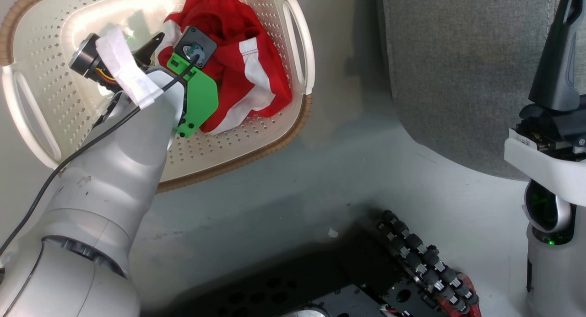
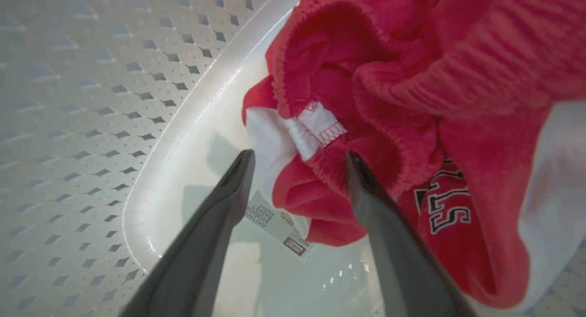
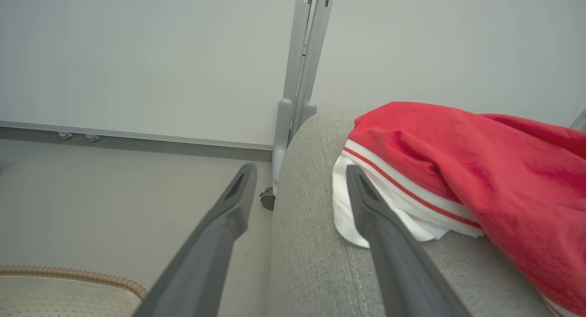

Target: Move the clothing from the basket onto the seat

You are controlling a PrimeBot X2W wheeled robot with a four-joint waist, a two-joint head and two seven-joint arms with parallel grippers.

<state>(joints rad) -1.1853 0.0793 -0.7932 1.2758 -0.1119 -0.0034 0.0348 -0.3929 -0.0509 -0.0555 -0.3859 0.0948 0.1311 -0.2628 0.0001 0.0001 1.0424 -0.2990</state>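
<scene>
Red garment (image 1: 238,24) lies bunched against the right wall of the basket (image 1: 46,56), the left arm (image 1: 114,170) over it; bare floor (image 1: 329,170) separates the basket's brown rim from the seat (image 1: 458,79). From the left wrist, the left gripper (image 2: 298,161) stands spread and empty, tips just beside the folds. From the right wrist, the right gripper (image 3: 300,170), also spread and empty, hangs over the seat's rounded edge near a second garment (image 3: 480,170) lying there.

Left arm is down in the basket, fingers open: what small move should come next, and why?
Probably ease the left gripper slightly deeper and close it on the red garment in the basket. Its open fingers straddle a bunched fold without pinching it. The other garment lies on the seat, so this seems the one left to move.
</scene>
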